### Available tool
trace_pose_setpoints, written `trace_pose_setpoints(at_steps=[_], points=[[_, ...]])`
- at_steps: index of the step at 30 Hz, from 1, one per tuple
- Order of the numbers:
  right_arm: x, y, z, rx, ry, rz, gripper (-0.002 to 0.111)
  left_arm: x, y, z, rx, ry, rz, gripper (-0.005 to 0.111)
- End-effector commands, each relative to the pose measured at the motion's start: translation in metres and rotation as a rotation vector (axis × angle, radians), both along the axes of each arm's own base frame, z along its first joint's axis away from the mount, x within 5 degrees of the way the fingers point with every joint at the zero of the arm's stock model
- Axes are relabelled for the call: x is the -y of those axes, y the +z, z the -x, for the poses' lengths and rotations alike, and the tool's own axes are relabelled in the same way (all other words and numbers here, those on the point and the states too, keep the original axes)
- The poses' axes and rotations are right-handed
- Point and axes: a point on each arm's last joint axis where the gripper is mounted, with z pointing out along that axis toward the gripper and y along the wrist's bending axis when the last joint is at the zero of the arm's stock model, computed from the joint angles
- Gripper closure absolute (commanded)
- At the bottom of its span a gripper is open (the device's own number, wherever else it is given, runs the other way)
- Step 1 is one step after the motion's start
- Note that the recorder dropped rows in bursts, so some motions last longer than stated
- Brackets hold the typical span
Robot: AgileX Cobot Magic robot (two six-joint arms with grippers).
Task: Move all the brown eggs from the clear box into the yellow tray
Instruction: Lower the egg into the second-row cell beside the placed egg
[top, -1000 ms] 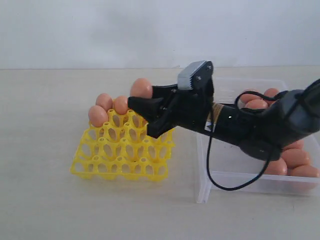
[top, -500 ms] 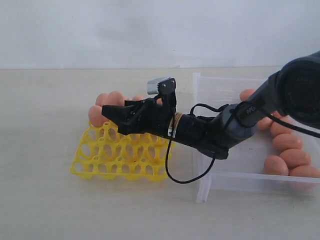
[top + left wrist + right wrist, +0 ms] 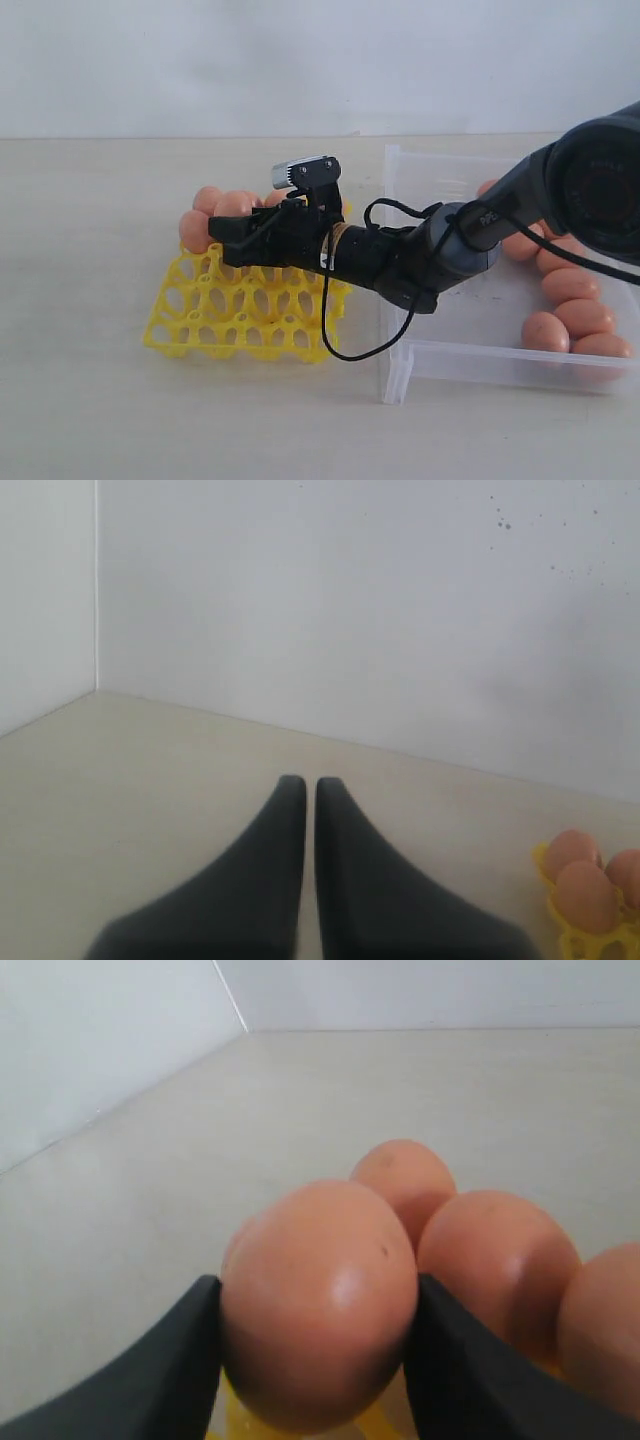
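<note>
Nearest, the tray [image 3: 200,335] has its front rows of cups empty. A black cable [image 3: 345,357] droops from the right arm [image 3: 430,255] over the tray's near right corner. Above the tray's far left part, the right gripper [image 3: 220,238] clamps an egg [image 3: 318,1305] between both jaws, low over the cups. I judge this to be the placing step. The next move calls for easing the egg into a free cup, then spreading the jaws. The seated eggs [image 3: 497,1260] crowd just beside the held one, so a jaw may nudge them on release. Which cup lies beneath, I cannot tell. Farther right, the box [image 3: 500,365] holds several more eggs [image 3: 570,285] along its right side, so much of the task is undone. The left gripper [image 3: 303,785] hangs elsewhere over the table [image 3: 120,780], jaws all but together, empty.
</note>
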Motion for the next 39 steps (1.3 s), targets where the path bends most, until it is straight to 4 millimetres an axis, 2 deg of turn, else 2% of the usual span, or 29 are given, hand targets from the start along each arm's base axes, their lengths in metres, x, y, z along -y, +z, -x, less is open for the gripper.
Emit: trace_pose_setpoints(at_steps=[1,9,11,16,19,29,34,39], points=[[0.0,-0.012,0.005,0.018,0.047,0.115,0.108,0.0,0.002,0.0,0.021,0.002,0.013,0.103],[0.006,-0.02,0.001,-0.034,-0.021,0.193,0.106,0.0,0.001,0.0,0.018,0.002,0.014,0.103],[0.006,-0.02,0.0,-0.035,-0.023,0.192,0.1,0.0,0.001,0.0,0.018,0.002,0.014,0.103],[0.006,-0.02,0.0,-0.037,-0.026,0.198,0.071,0.0,0.002,0.0,0.02,0.002,0.014,0.103],[0.007,-0.02,-0.001,-0.049,-0.052,0.184,0.063,0.0,0.002,0.0,0.02,0.002,0.014,0.103],[0.008,-0.019,-0.003,-0.056,-0.079,0.171,0.051,0.0,0.002,0.0,0.02,0.002,0.014,0.103],[0.008,-0.019,-0.004,-0.056,-0.083,0.165,0.05,0.0,0.002,0.0,0.02,0.002,0.014,0.103],[0.007,-0.003,-0.006,0.004,-0.089,0.133,0.05,0.0,0.002,0.0,0.02,0.002,0.014,0.103]])
